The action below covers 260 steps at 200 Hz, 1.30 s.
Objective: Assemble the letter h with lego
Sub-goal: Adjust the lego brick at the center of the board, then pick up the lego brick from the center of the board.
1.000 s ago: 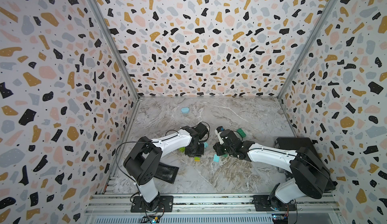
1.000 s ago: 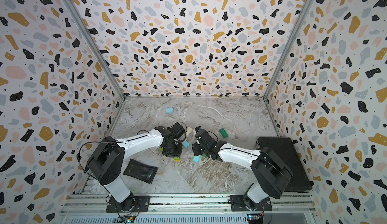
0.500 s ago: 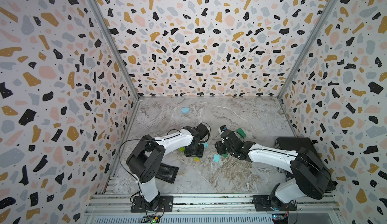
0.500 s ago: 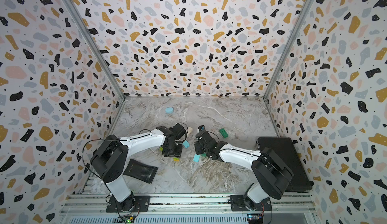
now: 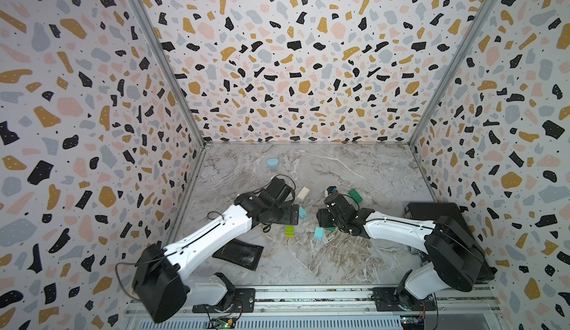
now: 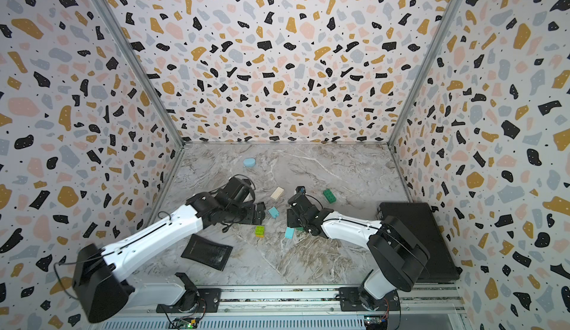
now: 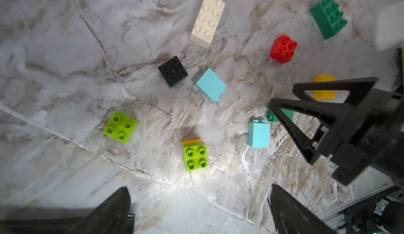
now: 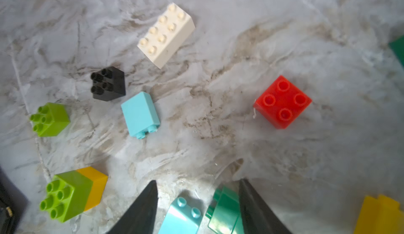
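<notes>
Straddling frame-cut light-blue brick (image 8: 181, 216) and teal brick (image 8: 225, 208): right gripper (image 8: 197, 181) jaws apart | left gripper (image 7: 199, 187) jaws apart

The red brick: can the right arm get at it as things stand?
Probably yes. The red brick stands alone, studs up, ahead of the right end effector, whose jaws are apart; only bare table lies between them.

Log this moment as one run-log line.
left gripper: open, empty | right gripper: open over light blue brick and teal brick | joined: lime brick on orange brick only | h: not formed
</notes>
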Motion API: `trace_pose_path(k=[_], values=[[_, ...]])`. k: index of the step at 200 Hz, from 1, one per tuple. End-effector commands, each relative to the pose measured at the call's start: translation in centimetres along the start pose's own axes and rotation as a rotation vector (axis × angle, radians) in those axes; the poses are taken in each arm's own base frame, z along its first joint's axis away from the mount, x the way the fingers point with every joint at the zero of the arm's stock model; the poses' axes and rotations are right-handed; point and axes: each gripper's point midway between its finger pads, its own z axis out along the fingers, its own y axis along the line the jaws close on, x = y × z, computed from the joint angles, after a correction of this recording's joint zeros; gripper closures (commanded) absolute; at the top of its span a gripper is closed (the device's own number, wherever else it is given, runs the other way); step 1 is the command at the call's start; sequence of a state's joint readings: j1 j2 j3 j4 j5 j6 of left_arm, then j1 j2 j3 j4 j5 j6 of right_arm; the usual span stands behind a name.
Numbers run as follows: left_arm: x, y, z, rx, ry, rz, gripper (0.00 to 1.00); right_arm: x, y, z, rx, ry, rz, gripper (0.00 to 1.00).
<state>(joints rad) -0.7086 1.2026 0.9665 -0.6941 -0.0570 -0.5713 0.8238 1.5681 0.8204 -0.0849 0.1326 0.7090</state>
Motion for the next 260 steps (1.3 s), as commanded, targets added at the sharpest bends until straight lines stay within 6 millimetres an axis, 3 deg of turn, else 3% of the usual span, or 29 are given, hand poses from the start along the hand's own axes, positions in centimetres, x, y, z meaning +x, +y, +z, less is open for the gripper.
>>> trace_pose_path(k=[1, 33, 55, 93, 125, 153, 199, 260], values=[[-0.2, 1.7, 0.4, -0.034, -0.118, 0.001, 0.01, 2.1, -0.6, 0.7, 0.067, 0.130, 0.099, 0.35], [1.2, 3.4, 1.9, -0.053, -0.177, -0.030, 0.01, 3.5, -1.4, 0.0, 0.169, 0.138, 0.085, 0.32], [2.2, 3.5, 2.6, -0.026, -0.187, -0.020, 0.01, 4.1, -1.5, -0.8, 0.198, 0.127, 0.068, 0.32], [2.5, 3.5, 2.2, -0.018, -0.175, -0.027, 0.01, 2.4, -0.9, -2.9, 0.265, 0.065, -0.006, 0.30], [2.8, 3.3, 2.0, 0.000, -0.171, -0.041, 0.01, 1.7, 1.6, -4.0, 0.236, 0.049, -0.101, 0.29], [2.7, 3.5, 1.6, -0.005, -0.179, -0.049, 0.01, 3.9, 3.6, -4.0, 0.171, 0.110, -0.125, 0.30], [2.5, 3.9, 1.2, -0.021, -0.203, -0.055, 0.01, 5.7, 4.4, -3.3, 0.128, 0.181, -0.121, 0.36], [2.5, 3.9, 1.3, -0.019, -0.202, -0.047, 0.01, 8.2, 3.4, -1.7, 0.165, 0.259, -0.120, 0.39]])
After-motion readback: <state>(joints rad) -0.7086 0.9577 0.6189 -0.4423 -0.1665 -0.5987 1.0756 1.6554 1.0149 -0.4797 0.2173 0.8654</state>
